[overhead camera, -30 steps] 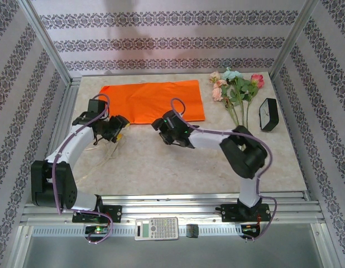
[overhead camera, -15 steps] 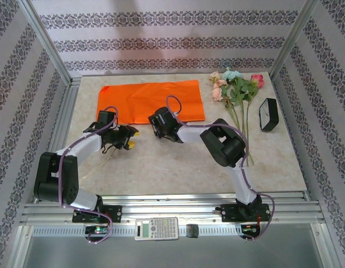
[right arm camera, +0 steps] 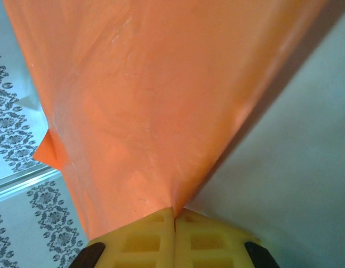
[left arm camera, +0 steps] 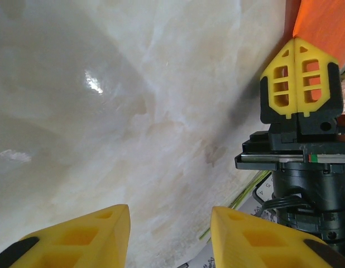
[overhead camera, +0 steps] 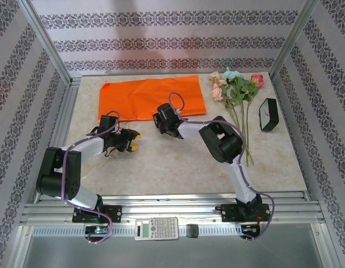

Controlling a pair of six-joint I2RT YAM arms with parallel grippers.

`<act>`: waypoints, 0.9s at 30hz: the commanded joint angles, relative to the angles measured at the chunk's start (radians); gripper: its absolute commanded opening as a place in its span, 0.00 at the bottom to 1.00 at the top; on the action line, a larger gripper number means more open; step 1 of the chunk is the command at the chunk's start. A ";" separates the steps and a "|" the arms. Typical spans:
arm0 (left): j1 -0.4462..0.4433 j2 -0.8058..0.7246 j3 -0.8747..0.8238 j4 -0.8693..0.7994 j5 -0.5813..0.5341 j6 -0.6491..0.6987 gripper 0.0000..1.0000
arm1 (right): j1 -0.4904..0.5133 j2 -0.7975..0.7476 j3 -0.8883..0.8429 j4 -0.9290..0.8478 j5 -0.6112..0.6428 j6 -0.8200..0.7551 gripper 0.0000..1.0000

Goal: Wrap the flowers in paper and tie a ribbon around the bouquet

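Note:
The orange paper [overhead camera: 150, 97] lies flat at the back of the table. My right gripper [overhead camera: 159, 119] is at its near edge. In the right wrist view that gripper [right arm camera: 174, 215] is shut on a pinched fold of the paper [right arm camera: 133, 100], which rises to the fingertips. My left gripper [overhead camera: 134, 142] stands open over bare tabletop to the left, nothing between its fingers [left arm camera: 169, 234]. From there I see the right gripper [left arm camera: 300, 78] shut and a corner of paper [left arm camera: 323, 22]. The flowers [overhead camera: 234, 89] lie loose at the back right, apart from the paper. The ribbon is hidden.
A small black clock [overhead camera: 268, 114] stands right of the flower stems. A calculator [overhead camera: 156, 228] sits on the rail in front of the arm bases. Patterned walls enclose the marble tabletop [overhead camera: 172, 162] on three sides.
My right gripper has shut on the paper's near edge. The left gripper has dropped lower and slid a little right, its jaws narrower than before.

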 commanded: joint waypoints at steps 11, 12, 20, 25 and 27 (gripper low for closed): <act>0.071 -0.102 0.315 -0.344 -0.150 0.198 0.57 | -0.168 -0.344 -0.071 -0.391 -0.387 -0.502 0.00; 0.071 -0.111 0.359 -0.407 -0.184 0.223 0.58 | -0.185 -0.372 -0.074 -0.438 -0.413 -0.555 0.00; 0.071 -0.068 0.564 -0.640 -0.302 0.355 0.64 | -0.327 -0.499 -0.067 -0.920 -0.582 -1.039 0.00; 0.070 0.002 0.570 -0.667 -0.269 0.404 0.62 | -0.401 -0.519 -0.106 -1.123 -0.536 -1.274 0.00; 0.068 0.021 0.562 -0.691 -0.277 0.434 0.60 | -0.430 -0.522 -0.120 -1.164 -0.488 -1.337 0.00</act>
